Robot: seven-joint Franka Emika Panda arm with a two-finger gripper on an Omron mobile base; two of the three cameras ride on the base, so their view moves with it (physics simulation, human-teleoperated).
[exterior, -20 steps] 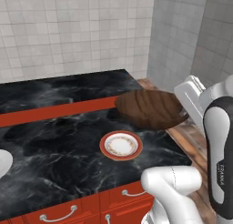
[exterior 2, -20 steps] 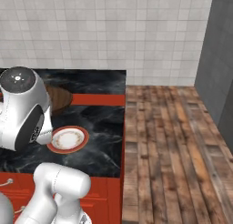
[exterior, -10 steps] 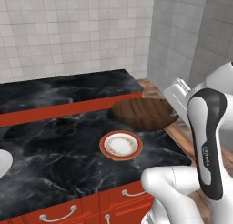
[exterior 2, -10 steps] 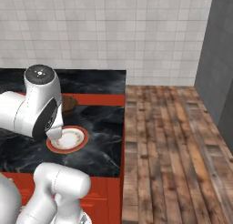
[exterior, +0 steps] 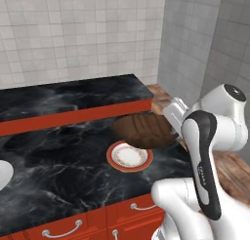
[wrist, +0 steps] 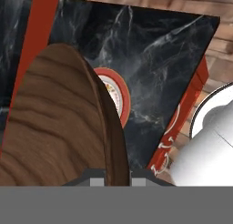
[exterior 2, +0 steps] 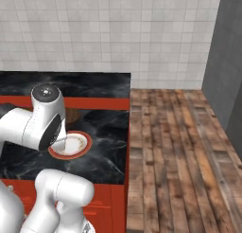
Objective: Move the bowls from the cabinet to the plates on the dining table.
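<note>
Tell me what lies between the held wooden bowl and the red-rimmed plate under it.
Nothing. In the left base view the brown bowl, held by the shut gripper, hangs partly over the plate with a bare gap between them. The hand view shows the same gap.

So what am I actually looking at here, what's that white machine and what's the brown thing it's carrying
It is a white robot arm in a computer-drawn kitchen. Two pictures come from cameras behind it, one on each side; the third looks along its hand. The gripper is shut on the rim of a brown wooden bowl, held over a black marble dining table. Beneath and beside the bowl lies a round plate, white in the middle with a red edge. Another white dish peeks in at the left.
</note>
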